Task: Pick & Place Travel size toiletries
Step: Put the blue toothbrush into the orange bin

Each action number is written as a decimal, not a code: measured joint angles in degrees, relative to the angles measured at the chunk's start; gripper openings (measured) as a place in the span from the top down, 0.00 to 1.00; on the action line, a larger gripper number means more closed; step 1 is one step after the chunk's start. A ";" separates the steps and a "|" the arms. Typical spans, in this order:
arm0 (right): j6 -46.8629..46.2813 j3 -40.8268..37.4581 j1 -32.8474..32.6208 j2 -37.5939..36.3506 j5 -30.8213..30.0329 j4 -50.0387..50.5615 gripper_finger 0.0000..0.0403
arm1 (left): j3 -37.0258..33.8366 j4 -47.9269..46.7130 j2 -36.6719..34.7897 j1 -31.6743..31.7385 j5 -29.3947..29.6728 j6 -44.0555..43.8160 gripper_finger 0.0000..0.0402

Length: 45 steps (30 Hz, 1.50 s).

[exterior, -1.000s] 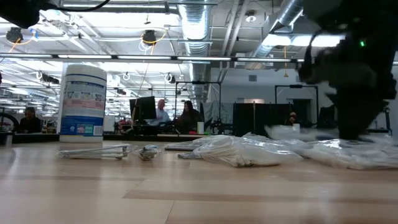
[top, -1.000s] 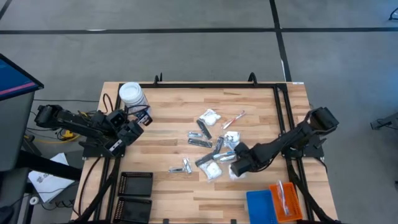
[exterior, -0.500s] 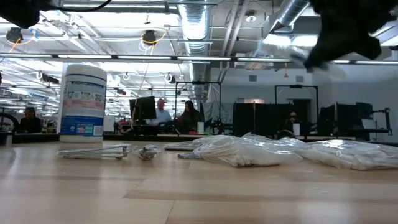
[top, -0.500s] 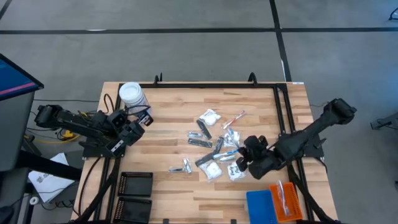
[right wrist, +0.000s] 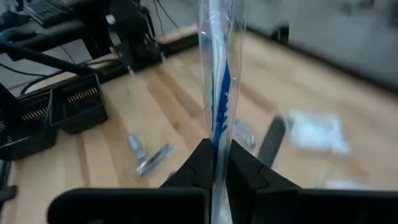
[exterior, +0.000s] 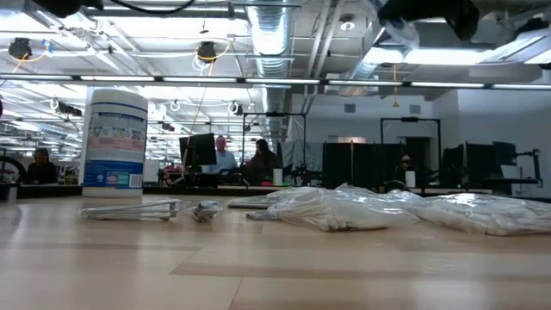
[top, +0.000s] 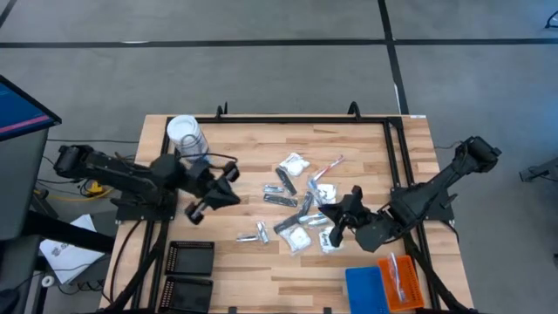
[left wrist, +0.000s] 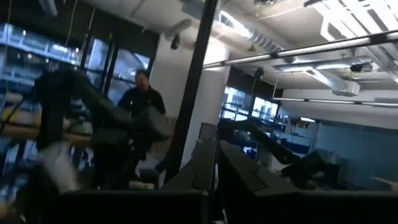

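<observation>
From above, the right claw (top: 347, 212) was seen raised over the heap of toiletries (top: 301, 201) at mid-bench, pinching a clear-wrapped blue toothbrush (top: 330, 211). The left claw (top: 228, 179), pressed together and empty, was stretched over the bench (top: 244, 144) beside one white-lidded jar (top: 184, 133). Two black trays (top: 189, 259), one blue tray (top: 364, 289) and one orange tray (top: 400, 281) were counted at the near edge. In the right wrist view, the toothbrush (right wrist: 217, 93) was shown upright between the fingers (right wrist: 200, 162).
</observation>
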<state>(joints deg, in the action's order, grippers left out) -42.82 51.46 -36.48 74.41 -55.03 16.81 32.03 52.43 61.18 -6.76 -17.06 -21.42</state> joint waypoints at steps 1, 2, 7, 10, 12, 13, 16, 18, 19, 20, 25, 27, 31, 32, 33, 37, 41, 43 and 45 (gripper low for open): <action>4.09 0.02 -0.39 -0.04 -1.21 -1.65 0.98 | 0.51 0.02 1.20 0.00 -0.09 -0.73 0.97; 8.53 0.01 -0.76 -0.06 -2.55 -3.10 0.98 | 0.89 0.00 2.30 0.00 -0.14 -1.64 0.97; 42.16 0.02 -2.23 -0.06 -4.04 -12.70 0.98 | 2.16 0.13 6.73 0.00 -0.48 -9.12 0.98; 61.91 0.06 -3.06 0.77 -4.13 -21.16 0.98 | 2.86 0.00 9.05 0.76 -4.43 -14.73 0.99; 74.21 0.05 -3.13 1.95 -4.07 -27.85 0.98 | 3.45 0.06 10.42 1.38 -6.96 -17.16 0.99; 80.24 0.12 -3.37 2.51 -3.94 -30.97 0.98 | 3.58 0.06 10.97 1.63 -7.97 -17.60 0.99; 95.03 3.53 -3.49 5.86 -4.71 -34.42 0.96 | 3.70 0.12 12.26 2.16 -8.91 -17.44 1.00; 102.34 6.86 -3.20 9.12 -8.12 -33.72 0.96 | 3.67 0.04 13.05 2.41 -8.92 -14.72 1.00; 106.09 9.00 -2.94 10.86 -9.91 -33.82 0.96 | 3.54 -0.02 13.35 2.41 -8.92 -12.18 1.00; 109.49 11.33 -2.63 12.52 -11.11 -33.05 0.96 | 3.52 -0.10 13.75 2.42 -8.92 -10.04 1.00; 111.88 26.04 -1.41 21.00 -11.60 -9.24 0.97 | 3.52 -3.79 14.69 3.91 -12.67 -13.39 1.00; 111.85 31.48 -1.43 24.56 -13.47 0.79 0.96 | 3.50 -5.55 14.68 4.92 -14.82 -12.11 1.00; 111.84 39.85 -1.40 29.96 -14.30 13.14 0.96 | 3.48 -10.03 14.69 5.28 -17.83 -8.77 1.00; 111.84 41.47 -1.27 31.00 -14.40 15.66 0.97 | 3.48 -10.73 14.69 5.19 -17.93 -7.64 0.99; 111.81 43.05 -1.05 31.94 -14.47 17.70 0.97 | 3.48 -11.40 14.69 5.14 -17.97 -7.09 0.99; 110.46 46.78 -0.56 33.42 -14.62 25.41 0.96 | 3.46 -11.67 14.67 4.49 -18.12 -6.91 0.94; 110.30 47.17 -0.36 33.51 -14.33 27.01 0.96 | 3.46 -11.68 14.67 3.69 -17.28 -4.54 0.80; 110.28 47.25 0.16 33.57 -14.12 27.68 0.96 | 3.46 -11.67 14.67 3.62 -15.01 -4.16 0.70; 110.28 47.24 0.60 33.68 -13.78 29.52 0.96 | 3.46 -11.71 14.67 3.67 -13.11 -4.30 0.59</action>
<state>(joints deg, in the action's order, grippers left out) 67.46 98.70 -35.87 108.09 -68.80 46.32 35.48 40.72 75.85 -3.09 -30.17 -25.72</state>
